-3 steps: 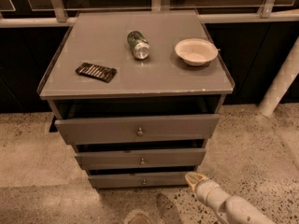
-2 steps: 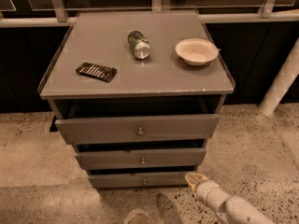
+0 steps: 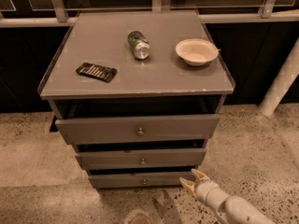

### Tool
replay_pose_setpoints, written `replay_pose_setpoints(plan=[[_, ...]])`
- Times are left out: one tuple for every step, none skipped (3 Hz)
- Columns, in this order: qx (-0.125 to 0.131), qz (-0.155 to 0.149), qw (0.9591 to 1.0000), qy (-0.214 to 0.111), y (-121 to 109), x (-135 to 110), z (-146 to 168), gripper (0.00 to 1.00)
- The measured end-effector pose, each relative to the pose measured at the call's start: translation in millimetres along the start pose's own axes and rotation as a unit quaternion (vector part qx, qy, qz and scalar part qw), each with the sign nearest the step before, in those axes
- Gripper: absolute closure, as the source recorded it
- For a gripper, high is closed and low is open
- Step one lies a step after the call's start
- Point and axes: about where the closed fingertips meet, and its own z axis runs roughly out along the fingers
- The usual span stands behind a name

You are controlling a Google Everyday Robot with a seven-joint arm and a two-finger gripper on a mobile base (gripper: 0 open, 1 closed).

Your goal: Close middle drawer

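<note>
Warm, dimmish overhead light on my feed. Cabinet top [image 3: 140, 80] evenly lit, slight sheen on the can [image 3: 139, 45]. Black shadow in the gap above the middle drawer [image 3: 107, 158]. Gripper [image 3: 193, 181] low right, near the bottom drawer [image 3: 117, 180], fingers apart, pale, throwing a dark shadow on the floor [image 3: 42, 167].

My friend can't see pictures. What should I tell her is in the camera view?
A grey cabinet has all three drawers a little open, the middle drawer too, and the robot's gripper sits low by its bottom right corner, fingers apart. On top lie a green can, a white bowl and a dark packet.
</note>
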Motion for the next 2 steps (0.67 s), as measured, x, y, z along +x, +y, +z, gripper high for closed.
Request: replay_pose_setpoints(plan=[[0.0,0.0,1.0,0.0,0.1,0.0,0.0,0.0],[0.0,0.0,1.0,0.0,0.1,0.0,0.0,0.0]])
